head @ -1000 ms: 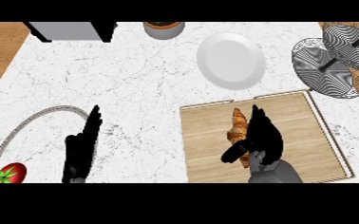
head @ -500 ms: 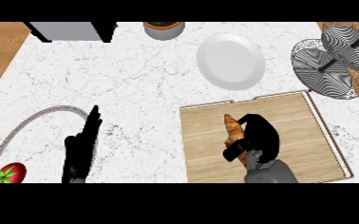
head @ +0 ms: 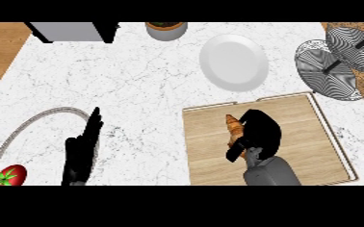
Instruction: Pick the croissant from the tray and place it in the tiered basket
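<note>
Croissant (head: 232, 127) lies on the wooden tray (head: 298, 125), toward its left half, with its pointed upper end showing and its lower part hidden under the right hand (head: 259, 132). That hand's fingers (head: 235, 154) are curled round the pastry from its right side, the thumb side wrapping its lower end, so the hand is closed on it. I cannot tell whether the croissant touches the tray or sits just above it.

The tiered basket (head: 331, 67), striped black and white, stands at the far right edge of the bench (head: 128, 86), well apart from the croissant and beyond the tray's far right corner. A white plate (head: 233, 62) sits between the tray and the far edge of the bench.

The left hand (head: 80, 154) rests at the lower left, fingers straight and pressed together, pointing away from the robot, holding nothing. A red tomato (head: 10, 175) lies just beside it at the left edge.
</note>
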`<state>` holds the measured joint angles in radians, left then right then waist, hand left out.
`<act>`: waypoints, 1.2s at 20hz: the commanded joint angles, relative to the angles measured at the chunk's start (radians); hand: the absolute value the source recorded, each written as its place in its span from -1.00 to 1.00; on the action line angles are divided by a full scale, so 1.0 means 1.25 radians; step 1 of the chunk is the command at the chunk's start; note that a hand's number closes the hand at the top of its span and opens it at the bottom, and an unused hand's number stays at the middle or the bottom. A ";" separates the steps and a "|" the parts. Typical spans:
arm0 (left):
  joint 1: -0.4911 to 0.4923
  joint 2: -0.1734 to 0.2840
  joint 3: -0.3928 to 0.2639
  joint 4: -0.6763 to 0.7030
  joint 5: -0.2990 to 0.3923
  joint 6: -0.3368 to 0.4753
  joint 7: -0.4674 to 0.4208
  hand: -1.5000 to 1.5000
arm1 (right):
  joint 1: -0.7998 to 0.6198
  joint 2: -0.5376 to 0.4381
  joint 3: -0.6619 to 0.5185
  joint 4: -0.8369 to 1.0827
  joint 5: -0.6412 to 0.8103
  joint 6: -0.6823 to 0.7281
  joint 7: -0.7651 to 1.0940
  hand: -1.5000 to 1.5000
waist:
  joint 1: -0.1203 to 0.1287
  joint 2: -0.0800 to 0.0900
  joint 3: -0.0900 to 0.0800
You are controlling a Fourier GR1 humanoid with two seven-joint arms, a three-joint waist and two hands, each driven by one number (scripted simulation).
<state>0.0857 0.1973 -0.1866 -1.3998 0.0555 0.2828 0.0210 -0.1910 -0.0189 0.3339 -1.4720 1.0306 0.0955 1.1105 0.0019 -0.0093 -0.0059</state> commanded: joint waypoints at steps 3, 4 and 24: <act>-0.028 0.005 0.023 0.010 0.001 0.002 0.010 0.00 | 0.102 -0.245 -0.163 -0.060 -0.113 0.012 -0.232 1.00 | -0.022 0.007 0.006; 0.026 0.014 0.025 0.005 0.012 -0.011 -0.013 0.00 | 0.120 -0.308 -0.209 -0.083 -0.158 0.033 -0.294 1.00 | -0.028 0.004 0.006; -0.004 -0.016 0.021 0.044 -0.016 -0.008 -0.034 0.00 | 0.172 -0.710 -0.902 -0.146 -0.645 0.177 -0.668 1.00 | -0.010 0.006 0.004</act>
<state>0.0857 0.1857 -0.1552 -1.3832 0.0517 0.2825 0.0088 0.0408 -0.8176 -0.6997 -1.6455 0.2660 0.2558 0.2764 -0.0265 -0.0056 -0.0005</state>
